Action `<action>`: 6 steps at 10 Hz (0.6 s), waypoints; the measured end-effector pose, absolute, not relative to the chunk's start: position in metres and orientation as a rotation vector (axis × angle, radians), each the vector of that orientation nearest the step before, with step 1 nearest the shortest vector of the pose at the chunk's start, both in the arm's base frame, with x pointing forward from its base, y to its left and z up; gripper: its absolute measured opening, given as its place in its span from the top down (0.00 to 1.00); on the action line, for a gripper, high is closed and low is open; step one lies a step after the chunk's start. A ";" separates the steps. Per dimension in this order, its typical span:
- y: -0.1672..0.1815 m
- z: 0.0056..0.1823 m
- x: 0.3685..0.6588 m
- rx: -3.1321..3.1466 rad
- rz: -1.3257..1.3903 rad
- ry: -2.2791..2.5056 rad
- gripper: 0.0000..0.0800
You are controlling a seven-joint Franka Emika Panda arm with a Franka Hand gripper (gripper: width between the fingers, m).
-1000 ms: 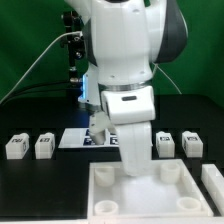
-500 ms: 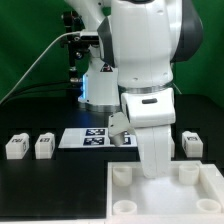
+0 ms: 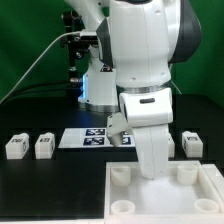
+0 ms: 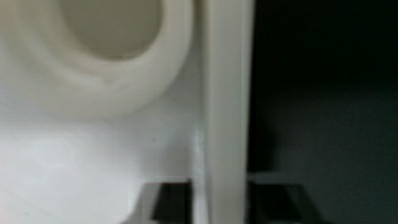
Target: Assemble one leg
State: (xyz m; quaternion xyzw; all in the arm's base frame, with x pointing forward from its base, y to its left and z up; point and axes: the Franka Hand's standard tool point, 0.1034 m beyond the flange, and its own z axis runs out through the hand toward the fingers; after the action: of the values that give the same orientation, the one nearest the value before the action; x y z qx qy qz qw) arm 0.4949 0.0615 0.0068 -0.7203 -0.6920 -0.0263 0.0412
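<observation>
Gripper [image 3: 150, 172] on your white arm points down, its jaws narrow and opening either side of the rim wall of the large white square plastic tray [image 3: 165, 205] with round corner sockets. Behind lies the thin flat white marker board [image 3: 88, 138]. Small white plastic rectangular legs [image 3: 44, 146] with square tags sit apart at the exterior view's left, and two more legs at its right. Expect them to be light, rigid and smooth; pinch one across its flat sides.

The arm [image 3: 140, 50] is faced from the front, slightly above the table [image 3: 40, 190], at close range. The tray [image 3: 160, 205] is shared by both views. Its wall [image 4: 222, 100] and socket [image 4: 116, 25] are seen very near in the wrist view.
</observation>
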 end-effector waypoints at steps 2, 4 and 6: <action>0.061 0.006 0.495 -2.206 -0.080 -2.117 0.36; 0.061 0.006 0.495 -2.206 -0.079 -2.116 0.23; 0.061 0.006 0.494 -2.206 -0.079 -2.116 0.20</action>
State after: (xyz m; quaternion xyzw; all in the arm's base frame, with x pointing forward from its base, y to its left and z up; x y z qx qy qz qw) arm 0.4945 0.0607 0.0061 -0.7209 -0.6913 -0.0258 0.0418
